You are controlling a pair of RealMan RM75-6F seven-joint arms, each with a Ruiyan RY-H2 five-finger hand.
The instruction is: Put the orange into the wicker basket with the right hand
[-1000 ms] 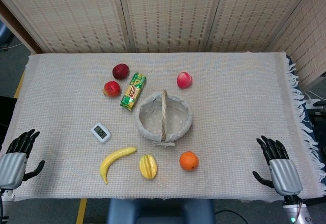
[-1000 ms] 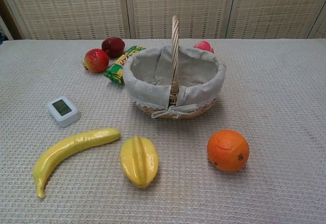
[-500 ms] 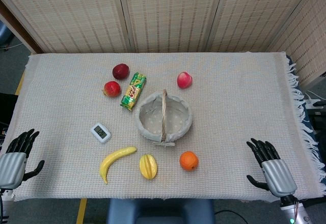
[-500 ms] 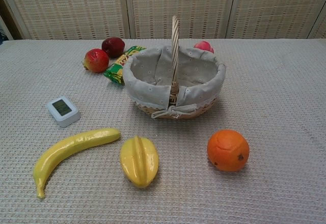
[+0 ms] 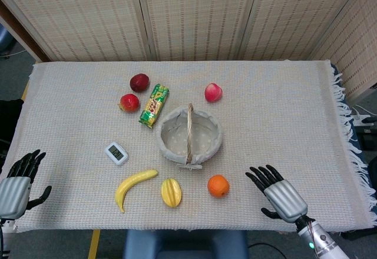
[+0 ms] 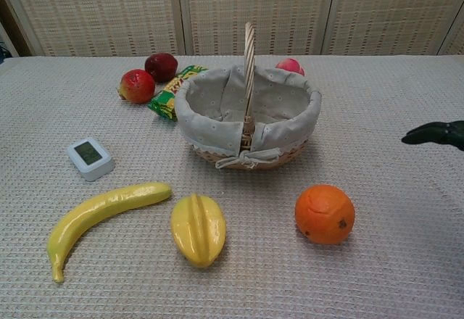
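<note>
The orange [image 5: 218,185] [image 6: 324,214] lies on the cloth just in front of the wicker basket [image 5: 215,144] [image 6: 301,126], slightly to its right. The basket has a grey cloth lining and an upright handle, and holds nothing. My right hand [image 5: 278,193] hovers to the right of the orange with fingers spread, holding nothing; only its dark fingertips [image 6: 435,133] enter the chest view at the right edge. My left hand [image 5: 17,179] rests open at the table's front left corner, far from the fruit.
A banana [image 5: 134,187] and a yellow starfruit [image 5: 171,192] lie left of the orange. A small white timer [image 5: 116,153], a green snack pack [image 5: 154,104], two red apples [image 5: 130,102] [image 5: 139,82] and a pink peach [image 5: 213,92] surround the basket.
My right hand has moved left along the front edge toward the orange, and its fingertips now show in the chest view. The left hand and all objects have stayed put.
</note>
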